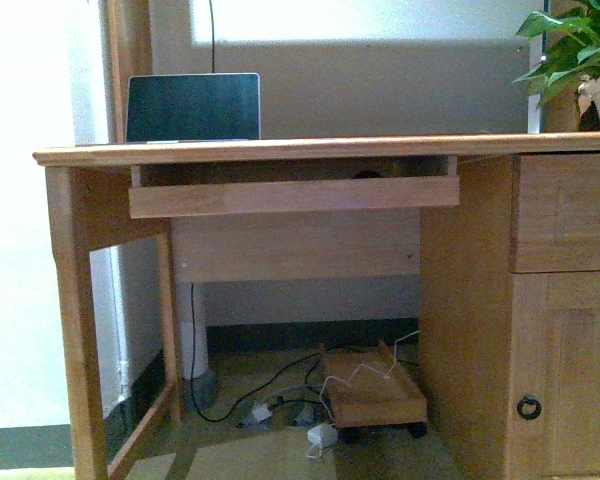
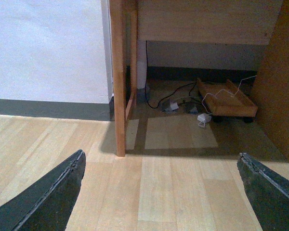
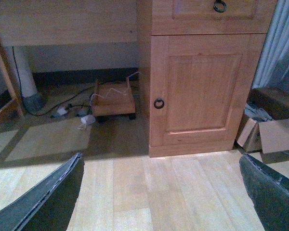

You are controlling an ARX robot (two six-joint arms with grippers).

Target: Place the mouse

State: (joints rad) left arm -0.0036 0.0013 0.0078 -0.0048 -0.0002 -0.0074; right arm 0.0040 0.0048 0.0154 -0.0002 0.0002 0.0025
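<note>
I read mouse [image 1: 366, 175] as dark dome on pull-out tray [image 1: 292, 196] under desktop [image 1: 280, 150], left gripper [image 2: 160, 156] fingers spread wide above floor [image 2: 159, 197], right gripper [image 3: 161, 158] likewise spread, facing cabinet door [image 3: 202, 86]

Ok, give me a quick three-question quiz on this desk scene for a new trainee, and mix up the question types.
1. True or false: the left gripper and the right gripper are both open and hold nothing.
2. What stands on the floor under the desk? A) a wheeled wooden stand B) a chair C) a bin
3. Fill in: in the front view, the laptop is at the desk top's ___ end.
Key: 1 true; 2 A; 3 left.
</note>
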